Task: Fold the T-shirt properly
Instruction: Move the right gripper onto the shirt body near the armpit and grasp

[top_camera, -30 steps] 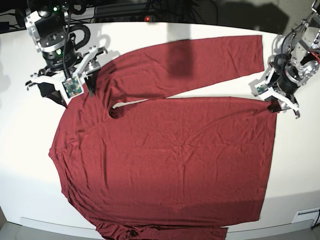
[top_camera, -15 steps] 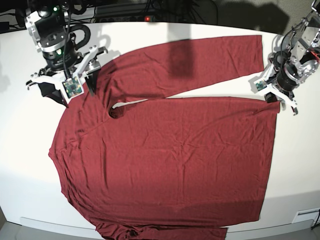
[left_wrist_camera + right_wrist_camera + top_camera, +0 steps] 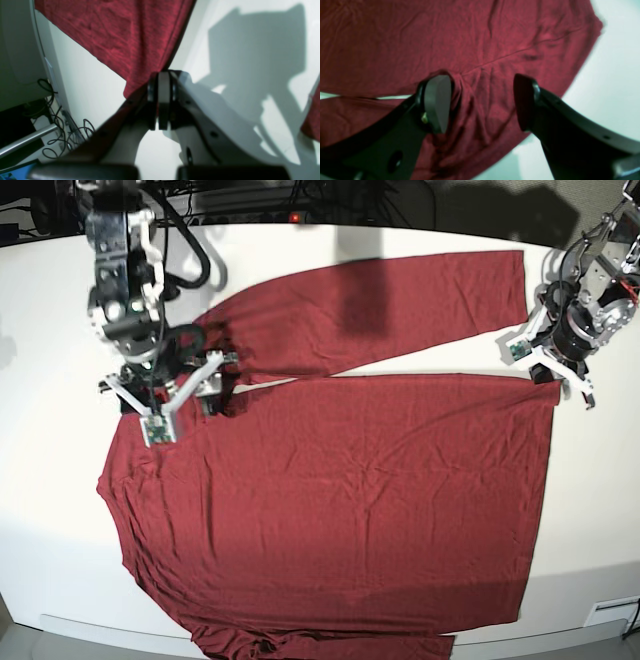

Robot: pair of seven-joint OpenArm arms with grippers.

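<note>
White table (image 3: 50,510) fills most of your base view, and on it the T-shirt (image 3: 340,500) lies flat: maroon, thin knit, finely wrinkled, body spread wide with its lower part reaching the table's near edge. One long sleeve (image 3: 380,305) runs along the far side of the body, with a thin wedge of table showing between sleeve and body. Your right claw (image 3: 165,395) is over the shoulder region, near where that sleeve joins the body. Right wrist view: its fingers (image 3: 437,102) stand wide apart, cloth between and beneath them, one pad hanging over a small pucker of fabric beside a seam; nothing is gripped. Your left claw (image 3: 558,375) is at the far hem corner of the body, on the base view's right side. Left wrist view: the two pads are together, and the hem corner of the T-shirt (image 3: 130,42) runs down into the seam between them, so the claw is clamped on the cloth edge. Its shadow falls on bare table beside it. Cables (image 3: 62,130) hang beyond the table edge in that same view.
</note>
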